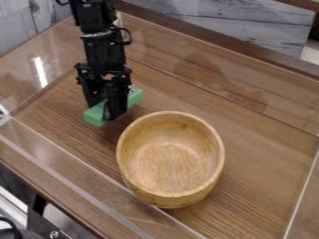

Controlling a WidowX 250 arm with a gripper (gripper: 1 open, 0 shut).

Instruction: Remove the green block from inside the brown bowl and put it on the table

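The green block (97,114) lies low at the table (237,84), just left of and behind the brown bowl (171,157), which is empty inside. My gripper (110,110) points steeply down and its black fingers are shut on the green block, covering its middle. Only the block's two ends show, one at the lower left and one at the right of the fingers. Whether the block rests on the wood or hangs just above it I cannot tell.
Clear acrylic walls (37,70) ring the tabletop on the left and front. The arm's black column (93,28) rises at the upper left. A dark fixture (50,224) sits beyond the front wall at the lower left.
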